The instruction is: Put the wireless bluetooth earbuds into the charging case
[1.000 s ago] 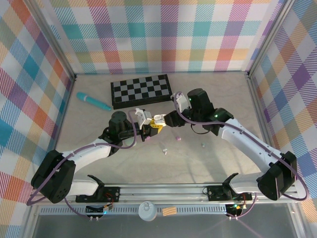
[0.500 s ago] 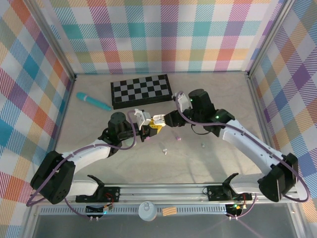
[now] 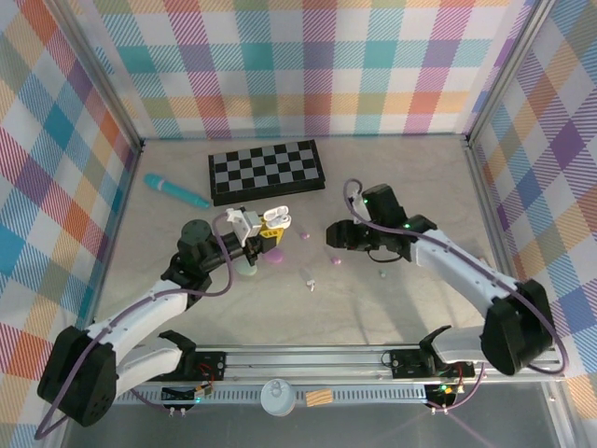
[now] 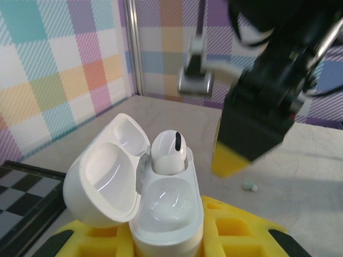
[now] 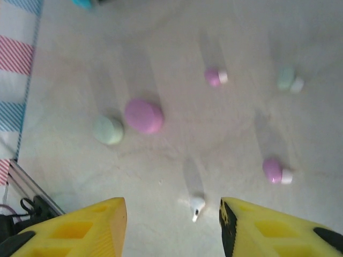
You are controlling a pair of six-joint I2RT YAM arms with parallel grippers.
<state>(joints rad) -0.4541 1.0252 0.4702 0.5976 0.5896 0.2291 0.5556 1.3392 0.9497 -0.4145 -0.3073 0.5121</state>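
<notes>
The left gripper (image 4: 166,238) is clamped on the open white charging case (image 4: 167,211) with one white earbud (image 4: 170,152) seated in it, while the right gripper (image 5: 172,219), jaws apart and empty, hangs above a loose white earbud (image 5: 196,205) on the table (image 5: 241,112) — probably light, slick and rigid — best pinched across its head, stem free.

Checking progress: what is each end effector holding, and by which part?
Left end effector clamps the open white case by its lower body; right end effector holds nothing.

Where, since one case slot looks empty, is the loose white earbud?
The white earbud lies on the table near the centre in the top view, just left of and nearer than a pink earbud.
</notes>
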